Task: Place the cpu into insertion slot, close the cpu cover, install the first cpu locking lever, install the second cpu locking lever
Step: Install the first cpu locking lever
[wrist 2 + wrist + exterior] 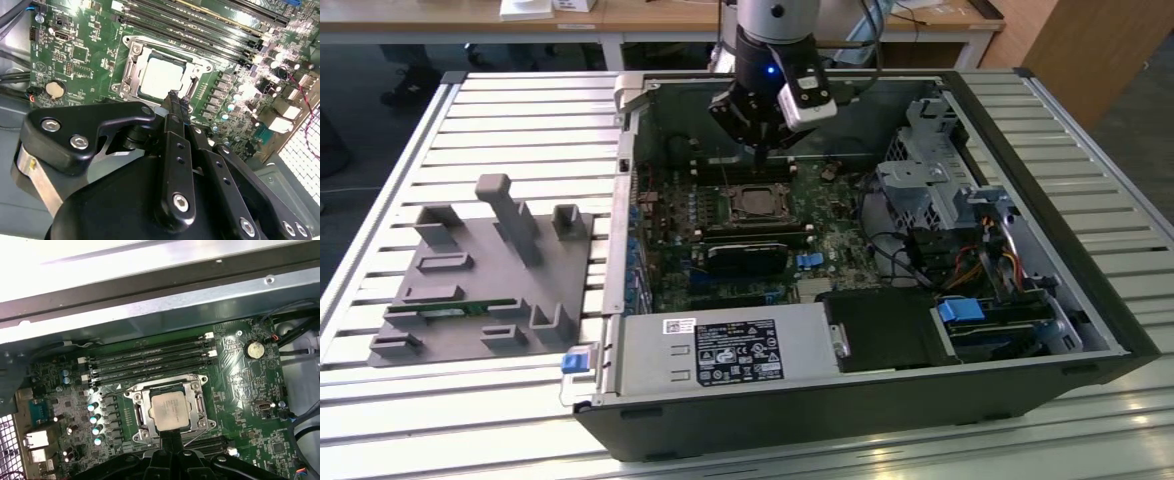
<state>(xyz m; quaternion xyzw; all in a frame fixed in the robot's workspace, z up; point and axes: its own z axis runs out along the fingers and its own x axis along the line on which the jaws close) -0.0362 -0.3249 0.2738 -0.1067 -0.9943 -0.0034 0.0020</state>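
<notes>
The cpu (pixel 751 203) lies flat in the insertion slot (pixel 134 412) on the green board, its silver-grey top showing in both wrist views (pixel 162 77) (pixel 172 410). The cpu cover (pixel 146 409), a shiny metal frame, lies down around the chip (pixel 131 65). My gripper (pixel 767 155) hangs inside the open computer case just above the board, beside the socket on its memory-slot side. Its black fingers (pixel 173 102) are pressed together into one narrow tip at the socket's edge (pixel 170 440), with nothing seen between them. I cannot make out the locking levers clearly.
Long black memory slots (pixel 150 360) run beside the socket. A black heatsink block (pixel 747 255) sits on its other side. The case holds a power supply (pixel 720 350), a drive cage (pixel 921 170) and cables (pixel 961 260). A grey fixture tray (pixel 480 280) lies at the exterior view's left.
</notes>
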